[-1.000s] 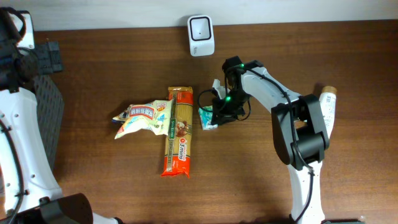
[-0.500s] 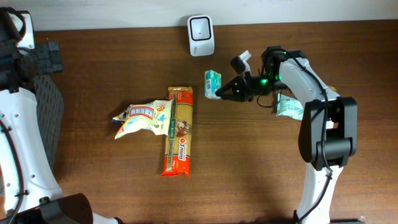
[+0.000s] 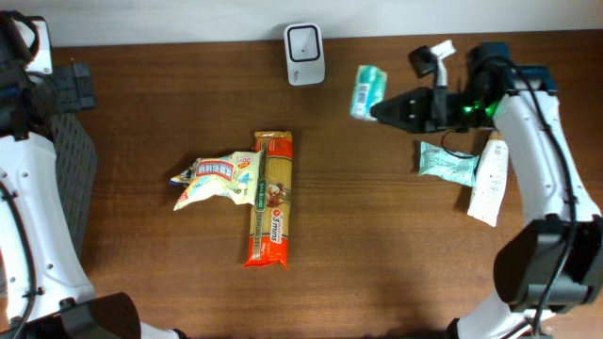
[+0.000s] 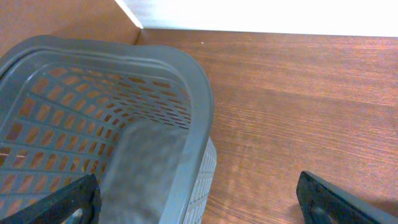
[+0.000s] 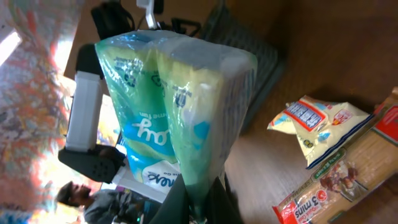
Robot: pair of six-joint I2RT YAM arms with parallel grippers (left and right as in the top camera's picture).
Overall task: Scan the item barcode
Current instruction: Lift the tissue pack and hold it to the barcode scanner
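The item, a green and blue tissue pack (image 3: pixel 366 91) (image 5: pixel 180 106), hangs in the air to the right of the white scanner (image 3: pixel 304 54) at the table's back edge. My right gripper (image 3: pixel 382 108) (image 5: pixel 202 199) is shut on the pack's lower seam, and its fingers pinch the plastic from both sides. I can make out a barcode on the pack. My left gripper (image 4: pixel 199 205) is open at the far left, hovering over the rim of a grey basket (image 4: pixel 186 81), with nothing between its fingers.
A yellow snack bag (image 3: pixel 219 179) and a long red pasta pack (image 3: pixel 270 200) lie side by side mid-table. A second green packet (image 3: pixel 447 162) and a white tube (image 3: pixel 488 179) lie at the right, under my right arm. The grey basket (image 3: pixel 71 160) stands at the left edge.
My right gripper closed on the tissue pack near the pasta, lifted it off the table and carried it right and toward the back, beside the scanner. The left arm stayed put.
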